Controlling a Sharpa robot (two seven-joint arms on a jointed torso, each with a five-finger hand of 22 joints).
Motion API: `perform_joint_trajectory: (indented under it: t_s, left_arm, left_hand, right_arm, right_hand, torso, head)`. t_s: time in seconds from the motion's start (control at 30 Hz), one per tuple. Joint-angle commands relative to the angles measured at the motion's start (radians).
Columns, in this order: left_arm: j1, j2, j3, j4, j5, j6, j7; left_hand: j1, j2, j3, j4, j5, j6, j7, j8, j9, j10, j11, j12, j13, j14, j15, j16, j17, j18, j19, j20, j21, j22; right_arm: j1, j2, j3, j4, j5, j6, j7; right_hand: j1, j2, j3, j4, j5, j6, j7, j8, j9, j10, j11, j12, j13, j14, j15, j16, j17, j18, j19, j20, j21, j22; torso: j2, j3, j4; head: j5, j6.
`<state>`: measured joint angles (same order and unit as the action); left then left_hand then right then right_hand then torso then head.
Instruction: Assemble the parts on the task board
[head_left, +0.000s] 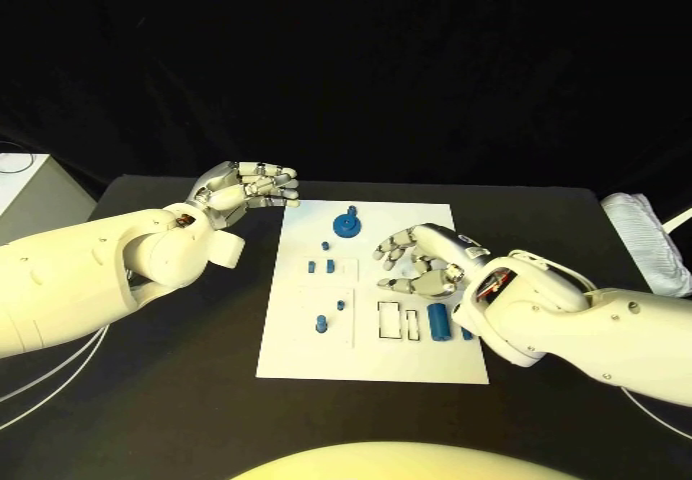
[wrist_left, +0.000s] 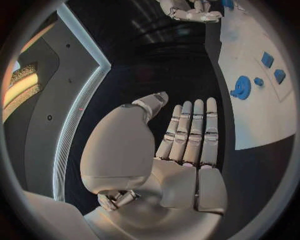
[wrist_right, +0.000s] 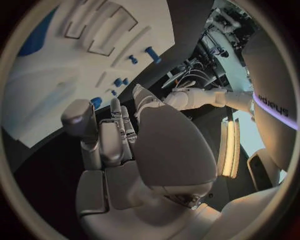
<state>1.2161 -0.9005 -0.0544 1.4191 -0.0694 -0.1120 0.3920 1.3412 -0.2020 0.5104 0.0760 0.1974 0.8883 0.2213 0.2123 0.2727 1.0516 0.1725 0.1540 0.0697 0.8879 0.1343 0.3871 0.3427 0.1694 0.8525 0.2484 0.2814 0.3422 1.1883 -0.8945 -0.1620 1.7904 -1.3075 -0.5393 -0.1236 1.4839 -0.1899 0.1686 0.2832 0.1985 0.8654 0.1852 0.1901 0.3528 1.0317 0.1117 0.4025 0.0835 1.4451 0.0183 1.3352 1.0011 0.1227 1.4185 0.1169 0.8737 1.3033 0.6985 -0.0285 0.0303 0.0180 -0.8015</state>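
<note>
Risk: your right hand (head_left: 423, 262) hovers well above the middle of the task board (head_left: 289, 350), fingers (head_left: 392, 246) curled loosely and holding nothing that you can see; a careless descent could knock the small blue pieces (head_left: 320, 267) beside it out of place.
Cause: the loose parts look light and lie close together, so a brushing finger would shift them.
Left hand (head_left: 245, 187): raised off the board's far left corner, over the bare surface (head_left: 173, 420), fingers bent inward on nothing; the left wrist view shows them straight and together, so you cannot tell their exact set.
Parts: round blue piece (head_left: 348, 222) near the board's far edge; blue cylinder (head_left: 437, 324) and thin peg (head_left: 322, 323) toward the near edge, beside empty rectangular slots (head_left: 389, 320).
Obstruction: your right forearm covers the board's right edge and partly hides a blue piece (head_left: 466, 334) there.
Surroundings: white folded cloth (head_left: 646, 240) at the surface's right edge, well apart.
</note>
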Motion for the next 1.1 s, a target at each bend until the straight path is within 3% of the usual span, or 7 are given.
perform_joint_trajectory:
  t_s: [0.03, 0.17, 0.23, 0.3, 0.57, 0.67, 1.1]
  left_arm:
    - [-0.001, -0.005, 0.001, 0.005, 0.002, 0.008, 0.016]
    - [-0.006, -0.008, 0.001, 0.009, -0.001, -0.004, 0.032]
    - [-0.013, -0.008, 0.001, 0.015, -0.003, -0.011, 0.046]
    - [-0.018, -0.007, 0.001, 0.019, -0.004, -0.013, 0.052]
    - [-0.031, -0.005, 0.001, 0.025, -0.006, -0.018, 0.061]
    - [-0.033, -0.005, 0.001, 0.026, -0.006, -0.020, 0.064]
    - [-0.036, -0.008, 0.001, 0.046, 0.003, -0.005, 0.068]
  left_hand:
    - [-0.006, 0.006, -0.002, 0.002, 0.002, -0.007, 0.000, 0.001, -0.002, -0.007, -0.002, 0.003, 0.001, -0.005, 0.002, -0.003, 0.001, 0.010, 0.006, 0.000, -0.006, -0.001]
    - [0.001, 0.009, 0.001, -0.002, 0.004, -0.007, -0.001, 0.003, -0.002, -0.008, -0.004, 0.005, 0.002, -0.006, 0.002, -0.003, 0.002, 0.011, 0.008, 0.000, -0.007, -0.002]
    - [0.012, 0.016, 0.008, -0.007, 0.008, -0.008, -0.002, 0.004, -0.002, -0.009, -0.004, 0.007, 0.001, -0.006, 0.001, -0.003, 0.002, 0.011, 0.010, -0.001, -0.008, -0.003]
    - [0.012, 0.016, 0.008, -0.007, 0.008, -0.008, -0.002, 0.004, -0.002, -0.009, -0.004, 0.007, 0.001, -0.006, 0.001, -0.003, 0.002, 0.011, 0.010, -0.001, -0.008, -0.003]
    - [0.011, 0.015, 0.008, -0.007, 0.008, -0.008, -0.001, 0.005, -0.003, -0.010, -0.004, 0.007, 0.001, -0.006, 0.001, -0.003, 0.002, 0.011, 0.011, -0.001, -0.008, -0.003]
    - [0.008, 0.014, 0.007, -0.006, 0.007, -0.010, 0.000, 0.004, -0.003, -0.011, -0.003, 0.007, 0.001, -0.006, 0.002, -0.003, 0.003, 0.011, 0.011, -0.001, -0.009, -0.003]
    - [0.004, 0.013, 0.006, -0.004, 0.006, -0.018, 0.005, 0.002, -0.006, -0.019, 0.001, 0.007, 0.000, -0.007, 0.003, -0.003, 0.003, 0.010, 0.013, -0.001, -0.011, -0.004]
  right_arm:
    - [0.019, -0.057, 0.000, 0.015, 0.211, 0.024, -0.018]
    - [0.032, -0.123, -0.004, 0.029, 0.258, 0.055, -0.056]
    - [0.036, -0.160, -0.008, 0.036, 0.246, 0.100, -0.072]
    - [0.037, -0.185, -0.011, 0.039, 0.217, 0.126, -0.086]
    - [0.026, -0.241, -0.027, 0.054, 0.123, 0.195, -0.171]
    - [0.015, -0.240, -0.033, 0.060, 0.108, 0.198, -0.202]
    - [-0.030, -0.200, -0.041, 0.066, 0.113, 0.172, -0.291]
  right_hand:
    - [-0.033, 0.011, -0.005, -0.001, -0.056, 0.010, -0.017, 0.009, -0.001, 0.131, -0.028, 0.049, 0.028, 0.018, -0.014, 0.023, 0.052, -0.017, 0.019, -0.010, 0.058, 0.024]
    - [-0.068, 0.008, -0.045, -0.001, -0.086, 0.030, -0.052, 0.061, 0.021, 0.208, -0.068, 0.260, 0.208, 0.031, -0.049, 0.035, 0.077, -0.028, 0.039, -0.047, 0.120, 0.054]
    - [-0.111, 0.055, -0.067, 0.006, -0.084, 0.042, -0.065, 0.124, 0.043, 0.346, -0.078, 0.848, 0.968, 0.065, -0.056, 0.104, 0.227, -0.051, 0.072, -0.057, 0.269, 0.118]
    - [-0.148, 0.068, -0.086, 0.001, -0.079, 0.055, -0.068, 0.140, 0.042, 0.369, -0.083, 0.942, 1.110, 0.076, -0.060, 0.137, 0.299, -0.061, 0.081, -0.055, 0.326, 0.145]
    - [-0.192, 0.078, -0.127, 0.008, -0.059, 0.079, -0.077, 0.159, 0.036, 0.428, -0.084, 1.039, 1.277, 0.091, -0.062, 0.174, 0.390, -0.074, 0.096, -0.059, 0.414, 0.184]
    - [-0.236, 0.086, -0.157, 0.006, 0.042, 0.084, -0.079, 0.157, 0.030, 0.430, -0.085, 1.041, 1.289, 0.092, -0.063, 0.178, 0.401, -0.075, 0.097, -0.059, 0.424, 0.191]
    - [-0.242, 0.086, -0.168, 0.008, 0.051, 0.087, -0.079, 0.157, 0.028, 0.433, -0.086, 1.044, 1.297, 0.096, -0.063, 0.185, 0.419, -0.078, 0.099, -0.059, 0.439, 0.196]
  torso:
    - [-0.003, 0.0010, -0.0099]
    - [-0.007, 0.0021, -0.0154]
    - [-0.011, 0.0043, -0.0165]
    - [-0.015, 0.0051, -0.0152]
    - [-0.025, 0.0068, -0.0174]
    - [-0.026, 0.0073, -0.0185]
    - [-0.025, 0.0050, -0.0187]
  head:
    - [-0.017, 0.005]
    - [-0.026, 0.008]
    - [-0.035, 0.009]
    - [-0.045, 0.010]
    - [-0.064, 0.010]
    - [-0.064, 0.012]
    - [-0.067, 0.004]
